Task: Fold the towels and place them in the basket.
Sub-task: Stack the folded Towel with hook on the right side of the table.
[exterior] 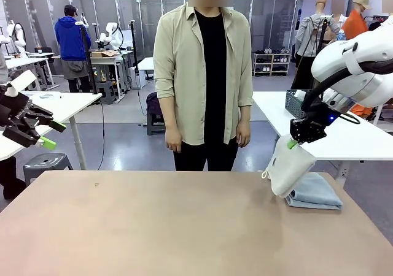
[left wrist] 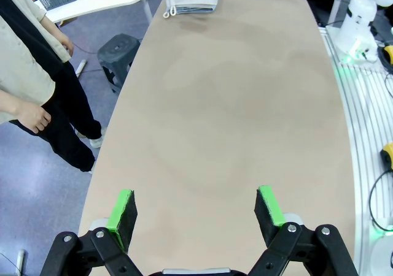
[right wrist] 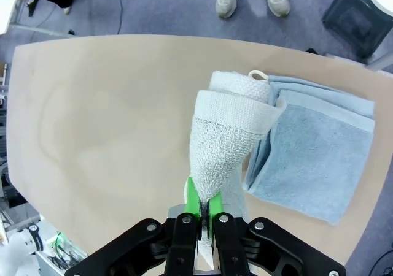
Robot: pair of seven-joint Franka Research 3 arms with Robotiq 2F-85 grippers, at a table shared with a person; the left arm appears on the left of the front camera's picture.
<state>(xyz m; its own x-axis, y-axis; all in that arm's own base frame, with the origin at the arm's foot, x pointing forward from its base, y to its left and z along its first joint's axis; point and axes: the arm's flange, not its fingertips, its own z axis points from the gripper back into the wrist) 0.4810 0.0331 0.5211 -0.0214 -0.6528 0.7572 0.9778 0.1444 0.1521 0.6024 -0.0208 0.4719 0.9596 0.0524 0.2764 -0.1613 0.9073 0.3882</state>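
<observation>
Cream towel (right wrist: 224,141) hangs folded from the clamped right end effector (right wrist: 201,211), just above the blue towel (right wrist: 316,153) (left end effector (left wrist: 195,211) wide, empty, far across worktop (left wrist: 245,104)).

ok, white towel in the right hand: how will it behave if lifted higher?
Likely floppy: the white towel hangs from the right hand in a narrowing drape. Probably light, since one pinched edge carries it. Its folds may open; the lower end touches the blue towel.
</observation>
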